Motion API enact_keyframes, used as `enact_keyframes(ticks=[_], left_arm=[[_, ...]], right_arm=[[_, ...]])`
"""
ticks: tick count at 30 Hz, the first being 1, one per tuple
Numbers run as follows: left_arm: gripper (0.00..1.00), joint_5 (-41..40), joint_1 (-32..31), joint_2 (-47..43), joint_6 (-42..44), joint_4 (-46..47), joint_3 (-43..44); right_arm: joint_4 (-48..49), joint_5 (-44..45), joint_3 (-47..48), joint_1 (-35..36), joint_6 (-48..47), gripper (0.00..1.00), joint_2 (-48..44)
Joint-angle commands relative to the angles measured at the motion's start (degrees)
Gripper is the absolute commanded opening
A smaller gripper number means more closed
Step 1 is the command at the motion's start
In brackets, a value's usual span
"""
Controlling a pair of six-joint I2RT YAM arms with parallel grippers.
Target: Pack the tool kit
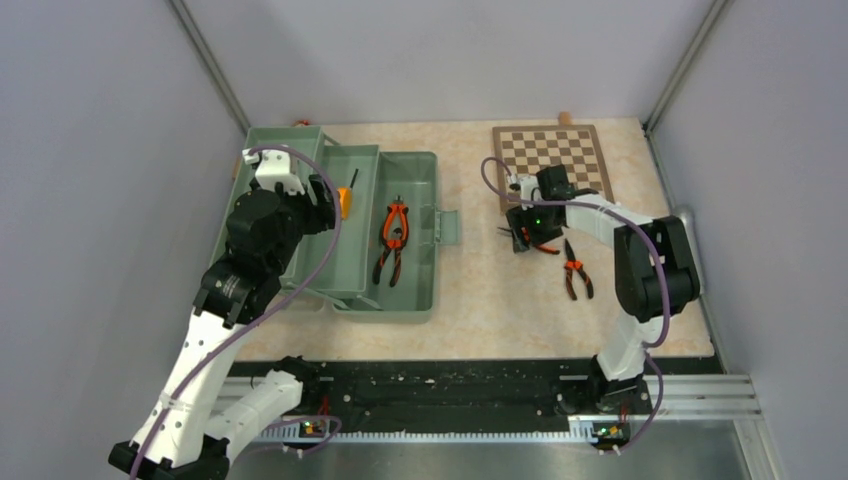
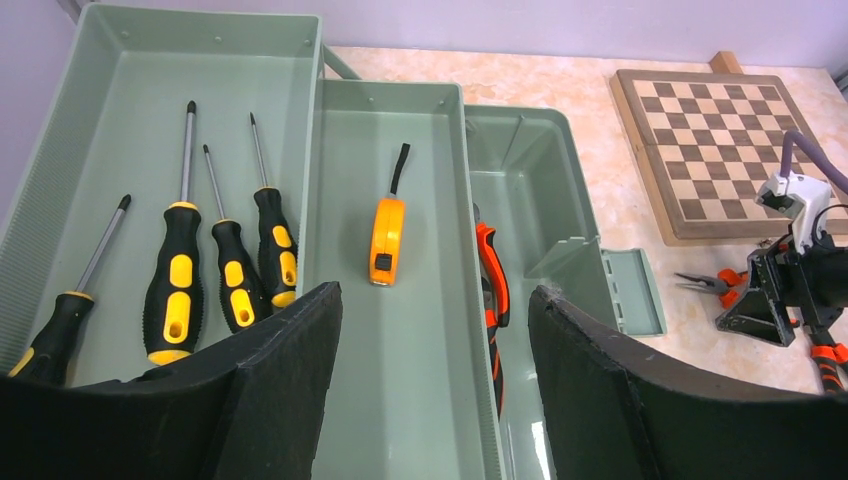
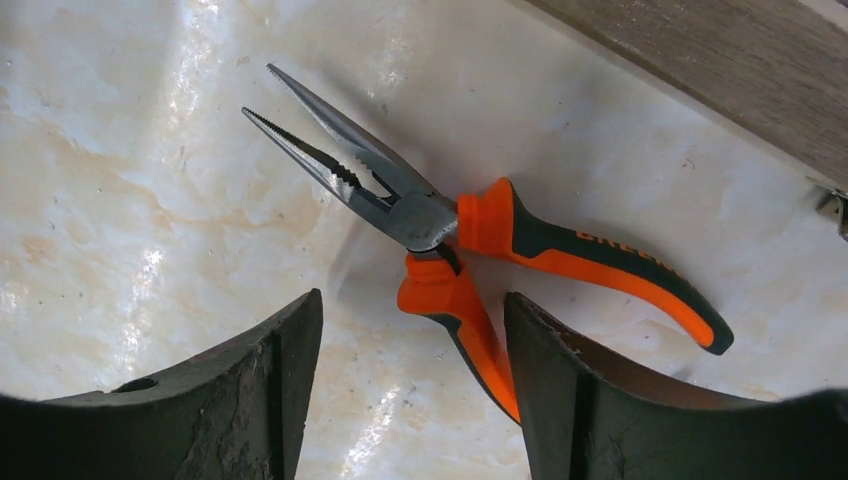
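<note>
The pale-green toolbox (image 1: pixel 415 240) stands open at the left, its trays (image 2: pixel 400 150) spread out. Several yellow-black screwdrivers (image 2: pixel 175 290) lie in the leftmost tray. The small orange tape measure (image 2: pixel 387 240) lies in the middle tray. Orange-handled pliers (image 1: pixel 393 240) lie in the box bottom. My left gripper (image 2: pixel 435 300) is open and empty above the middle tray. My right gripper (image 3: pixel 412 310) is open, low over the orange-handled needle-nose pliers (image 3: pixel 480 235) on the table; one handle runs between the fingers, next to the right finger (image 3: pixel 560 380). Another pair of pliers (image 1: pixel 575 272) lies nearby.
The wooden chessboard (image 1: pixel 555 160) lies at the back right, its edge (image 3: pixel 740 80) just beyond the needle-nose pliers. The box's latch flap (image 1: pixel 446 226) sticks out toward the right arm. Grey walls close in the table on three sides.
</note>
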Motion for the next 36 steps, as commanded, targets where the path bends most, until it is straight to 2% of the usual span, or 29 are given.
enact_keyframes(ticks=[1,5,11,12,16,20,27,36], left_arm=[[0.73,0.2,-0.16,-0.07,0.36,2.77,1.34],[0.73,0.76,-0.2,0.11,-0.05,3.07,1.2],[0.73,1.14,-0.18,0.08,-0.26,3.2,1.17],[0.73,1.05,-0.19,0.05,-0.25,3.17,1.17],[0.73,1.05,-0.21,-0.3,-0.21,3.17,0.94],[0.73,1.56,-0.21,-0.35,-0.58,3.24,0.83],[0.73,1.78,-0.21,-0.54,-0.78,3.17,0.82],[0.73,2.54,-0.21,-0.04,-1.21,4.0,0.75]], right_arm=[[0.8,-1.44,-1.83,1.54,1.36,0.64,-1.56],[0.88,0.83,-2.35,4.36,3.07,0.58,-2.36],[2.34,6.83,-3.79,8.16,5.02,0.43,-3.78],[2.64,7.1,-4.0,8.43,5.5,0.39,-4.24],[4.88,8.63,-5.33,9.57,7.53,0.14,-6.73],[5.71,9.52,-5.69,10.06,9.1,0.01,-9.03],[5.01,11.54,-3.0,10.68,14.46,0.0,-17.22],[1.45,16.93,6.88,14.02,22.89,0.0,-23.62]])
